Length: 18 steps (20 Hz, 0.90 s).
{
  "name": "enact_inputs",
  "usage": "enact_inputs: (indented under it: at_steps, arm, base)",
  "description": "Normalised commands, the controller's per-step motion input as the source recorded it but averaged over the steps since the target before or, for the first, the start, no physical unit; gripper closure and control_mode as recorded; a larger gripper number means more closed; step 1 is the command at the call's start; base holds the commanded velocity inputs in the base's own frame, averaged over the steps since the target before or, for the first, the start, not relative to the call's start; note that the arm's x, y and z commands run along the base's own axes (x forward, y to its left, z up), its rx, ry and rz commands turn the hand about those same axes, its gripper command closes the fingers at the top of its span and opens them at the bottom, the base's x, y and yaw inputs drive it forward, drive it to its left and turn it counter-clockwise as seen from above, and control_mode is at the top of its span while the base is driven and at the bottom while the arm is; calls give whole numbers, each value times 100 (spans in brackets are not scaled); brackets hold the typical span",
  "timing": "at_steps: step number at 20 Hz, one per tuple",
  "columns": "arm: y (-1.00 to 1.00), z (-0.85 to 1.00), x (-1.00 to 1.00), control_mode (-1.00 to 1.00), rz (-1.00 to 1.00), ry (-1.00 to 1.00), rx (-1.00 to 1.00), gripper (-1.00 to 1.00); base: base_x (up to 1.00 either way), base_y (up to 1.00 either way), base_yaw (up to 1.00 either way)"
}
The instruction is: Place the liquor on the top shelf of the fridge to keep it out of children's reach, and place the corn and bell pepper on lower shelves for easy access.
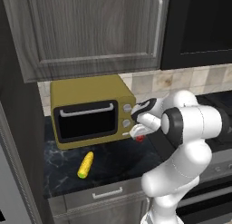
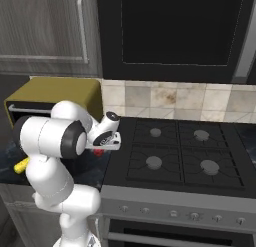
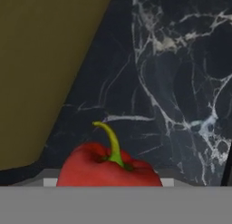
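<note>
The red bell pepper (image 3: 108, 168) with its green stem lies on the dark marble counter (image 3: 172, 82), just right of the yellow toaster oven (image 1: 90, 112). My gripper (image 1: 138, 134) hangs low right over the bell pepper (image 1: 140, 138), its fingers reaching down around it. Their tips are hidden, so I cannot tell whether they press on it. From the right base view a bit of the bell pepper (image 2: 99, 152) peeks out under the gripper (image 2: 102, 147). The yellow corn (image 1: 85, 164) lies loose on the counter in front of the oven. The liquor and the fridge shelves are out of view.
The toaster oven's side (image 3: 41, 73) stands close on the hand's left. A black stove (image 2: 180, 151) with four burners adjoins the counter on the right. Wood-grain cabinets (image 1: 95, 28) hang overhead. A grey panel (image 1: 7, 187) runs along the far left edge.
</note>
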Motion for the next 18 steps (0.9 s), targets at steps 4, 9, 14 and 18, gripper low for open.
enact_inputs:
  at_steps: [4,9,14,18]
  arm:
    - [0,12,-58,-100,3,0,0,100]
    - [-16,70,-98,-100,0,-5,0,100]
    - [-6,99,-84,-100,0,-18,-1,100]
    - [0,86,-84,-100,0,-44,-1,100]
  base:
    - [0,0,0]
    - [0,0,0]
    - [0,0,0]
    - [0,0,0]
